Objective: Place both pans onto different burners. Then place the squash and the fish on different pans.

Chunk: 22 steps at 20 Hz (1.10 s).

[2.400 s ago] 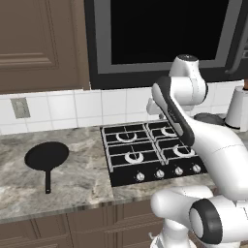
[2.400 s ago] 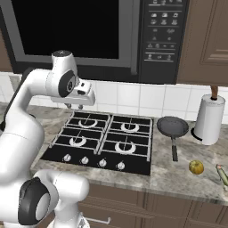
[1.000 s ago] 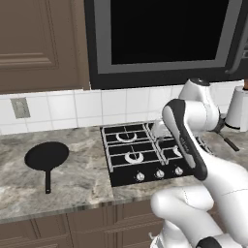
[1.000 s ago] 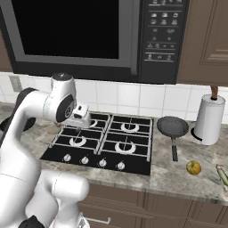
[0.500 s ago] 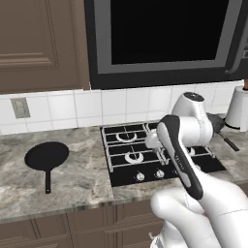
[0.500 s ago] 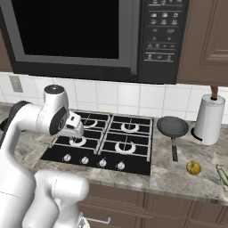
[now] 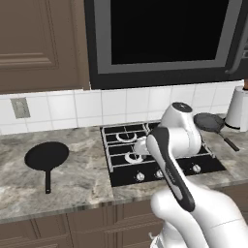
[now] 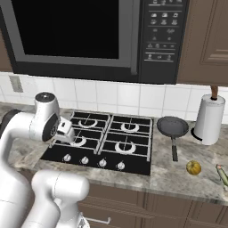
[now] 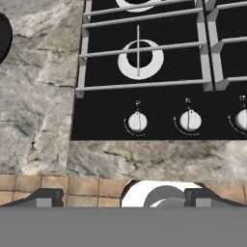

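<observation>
The gripper point(image 9: 123, 195) hangs spread and empty over the hob's front-left burner point(image 9: 138, 59); the nearer pan point(image 7: 46, 156) lies on the counter point(image 7: 77, 184) to its left, handle pointing forward.

Left pan point(image 9: 4, 36): a dark sliver only, cut by the hand view's left edge, up-left of the fingertips.

Hob point(image 9: 159, 72): far burners cut by the top edge, right side by the right edge; third knob point(image 9: 242, 119) halved.

Fingertips point(image 9: 46, 198): just their tops show above the bottom band.

Hob's near-right burners in the left base view: hidden behind the arm.

Greenish thing point(image 8: 222, 174) at the right base view's right edge: cut off, too small to identify.
</observation>
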### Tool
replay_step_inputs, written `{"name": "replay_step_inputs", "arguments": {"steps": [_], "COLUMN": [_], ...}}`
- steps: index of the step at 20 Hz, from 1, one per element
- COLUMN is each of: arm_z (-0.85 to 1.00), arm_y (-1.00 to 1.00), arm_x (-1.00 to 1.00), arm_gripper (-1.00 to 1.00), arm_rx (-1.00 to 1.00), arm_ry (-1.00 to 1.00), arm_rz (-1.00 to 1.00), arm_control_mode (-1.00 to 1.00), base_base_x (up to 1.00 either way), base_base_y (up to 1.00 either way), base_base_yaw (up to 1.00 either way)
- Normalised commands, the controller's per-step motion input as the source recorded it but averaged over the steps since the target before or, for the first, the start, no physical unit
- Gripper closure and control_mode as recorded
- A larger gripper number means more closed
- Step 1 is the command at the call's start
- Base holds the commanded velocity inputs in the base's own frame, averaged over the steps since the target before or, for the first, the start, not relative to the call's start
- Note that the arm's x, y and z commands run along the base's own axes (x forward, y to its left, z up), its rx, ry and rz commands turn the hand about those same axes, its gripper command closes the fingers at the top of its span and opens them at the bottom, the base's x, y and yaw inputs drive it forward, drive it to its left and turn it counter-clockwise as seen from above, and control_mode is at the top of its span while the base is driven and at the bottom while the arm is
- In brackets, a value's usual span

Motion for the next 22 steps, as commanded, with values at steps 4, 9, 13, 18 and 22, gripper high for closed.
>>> {"name": "replay_step_inputs", "arguments": {"steps": [4, 9, 13, 18, 22], "arm_z": [-0.13, -0.11, -0.04, -0.05, -0.08], "arm_y": [0.38, 0.43, 0.48, 0.51, 0.51], "arm_x": [0.0, 0.0, 0.0, 0.0, 0.01], "arm_gripper": [-1.0, -1.0, -1.0, -1.0, -1.0], "arm_rx": [0.03, 0.0, 0.0, 0.0, 0.0], "arm_ry": [0.0, 0.0, 0.0, 0.0, 0.0], "arm_rz": [-0.04, -0.03, -0.02, 0.0, 0.0], "arm_control_mode": [-1.0, -1.0, -1.0, -1.0, -1.0], "base_base_x": [0.0, 0.0, 0.0, 0.0, 0.0], "base_base_y": [0.0, 0.0, 0.0, 0.0, 0.0], "base_base_yaw": [0.0, 0.0, 0.0, 0.0, 0.0]}}
